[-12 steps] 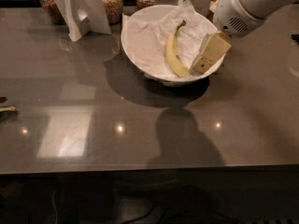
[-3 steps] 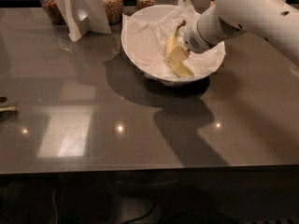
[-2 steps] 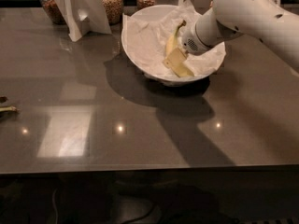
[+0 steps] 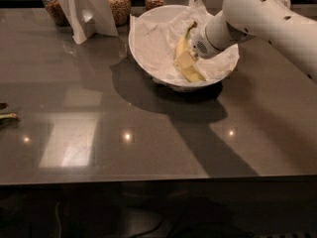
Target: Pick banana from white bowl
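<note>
Hand: your hand (image 4: 187,63) is down inside the white bowl (image 4: 133,51), right of centre, against the middle of the banana (image 4: 181,44).
Hand state: you can't tell from this view whether it is clenched or released.
Banana: lies in the bowl on the crumpled paper lining (image 4: 153,41). The dark stem tip points toward the far rim and the lower end shows just below the hand. It looks to be resting on the paper, though the hand covers part of it.
Arm: white arm (image 4: 257,14) comes in from your upper right, over the bowl's right rim.
Bowl: sits on the grey worktop (image 4: 148,143), toward the far edge.
Behind bowl: three glass jars of brown grains (image 4: 118,4), plus a white folded stand (image 4: 86,9) at far left.
Left edge: small stem-like scrap (image 4: 7,116) on the worktop, well apart from the bowl.
</note>
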You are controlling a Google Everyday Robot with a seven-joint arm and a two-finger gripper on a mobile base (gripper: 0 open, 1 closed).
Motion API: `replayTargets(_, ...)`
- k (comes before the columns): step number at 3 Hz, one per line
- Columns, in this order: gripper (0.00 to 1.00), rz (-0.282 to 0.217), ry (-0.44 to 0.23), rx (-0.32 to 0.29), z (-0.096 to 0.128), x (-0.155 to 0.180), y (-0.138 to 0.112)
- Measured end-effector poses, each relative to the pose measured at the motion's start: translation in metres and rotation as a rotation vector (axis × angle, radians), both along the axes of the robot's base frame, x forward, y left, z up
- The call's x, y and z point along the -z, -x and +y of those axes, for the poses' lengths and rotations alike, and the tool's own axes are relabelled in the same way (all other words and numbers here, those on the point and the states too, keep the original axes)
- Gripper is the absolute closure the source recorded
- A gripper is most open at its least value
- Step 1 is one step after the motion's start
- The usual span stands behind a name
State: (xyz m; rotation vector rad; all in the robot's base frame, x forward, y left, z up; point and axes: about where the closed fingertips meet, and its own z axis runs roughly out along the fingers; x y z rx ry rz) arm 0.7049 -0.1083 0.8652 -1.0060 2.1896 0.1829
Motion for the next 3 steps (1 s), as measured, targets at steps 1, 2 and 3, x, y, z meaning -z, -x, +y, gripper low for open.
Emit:
replayTargets(1, 0.47, 0.013, 0.001, 0.025, -0.009, 0.006, -0.004)
replayTargets(2, 0.5, 0.032, 0.002, 0.048, -0.017, 0.014, -0.005)
replayTargets(3, 0.69, 0.042, 0.002, 0.057, -0.02, 0.019, -0.005)
